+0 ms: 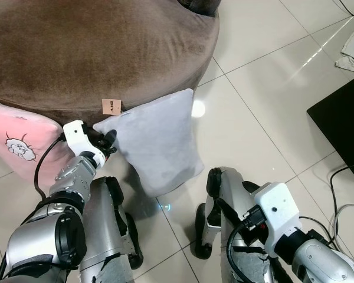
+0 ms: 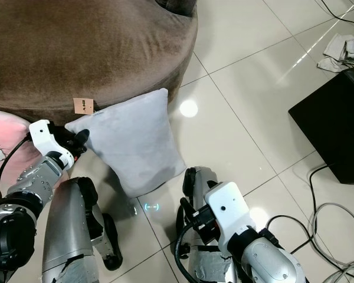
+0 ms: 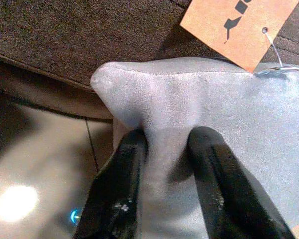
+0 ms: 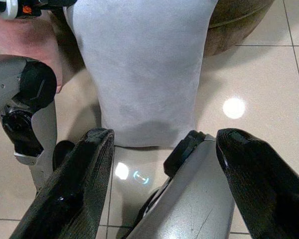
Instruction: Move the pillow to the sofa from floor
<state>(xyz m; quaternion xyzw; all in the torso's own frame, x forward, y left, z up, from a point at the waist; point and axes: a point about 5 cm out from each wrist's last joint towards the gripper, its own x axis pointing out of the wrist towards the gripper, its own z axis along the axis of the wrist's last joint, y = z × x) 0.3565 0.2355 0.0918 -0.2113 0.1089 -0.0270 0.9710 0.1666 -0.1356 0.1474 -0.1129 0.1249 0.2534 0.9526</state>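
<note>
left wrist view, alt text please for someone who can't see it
The left gripper has its two black fingers pinched on a corner of the grey pillow. Behind it are the brown sofa and an orange tag, with shiny floor tiles below.

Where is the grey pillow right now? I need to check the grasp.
The grey pillow leans on the brown sofa, bottom on the floor, right of the pink pillow; the left end effector pinches its upper corner.
</note>
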